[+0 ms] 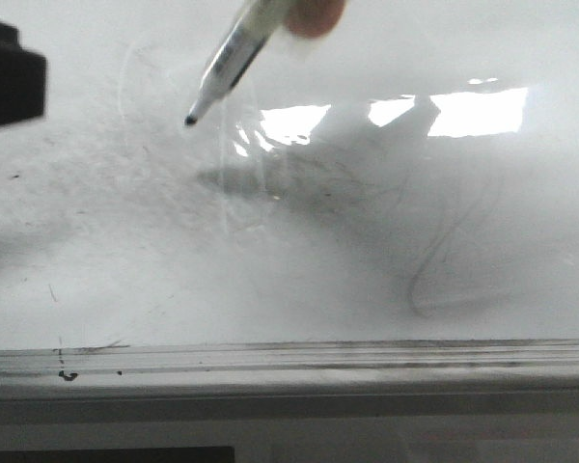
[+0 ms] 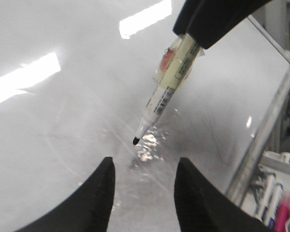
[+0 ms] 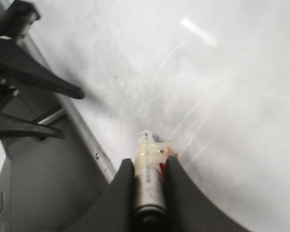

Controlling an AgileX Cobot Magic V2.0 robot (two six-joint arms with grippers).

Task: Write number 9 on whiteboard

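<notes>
On the whiteboard [image 1: 116, 251], no black number 9 shows; only grey smudges, glare patches and a faint erased squiggle [image 1: 454, 260] toward the right. Above the board's upper middle, a marker [image 1: 230, 58] slants tip-down, black tip apparently just off the surface, though contact is hard to judge. The right hand [image 3: 149, 186] is clamped on the marker's barrel; the left hand [image 2: 144, 193] hangs with jaws apart, holding nothing, near the marker tip.
</notes>
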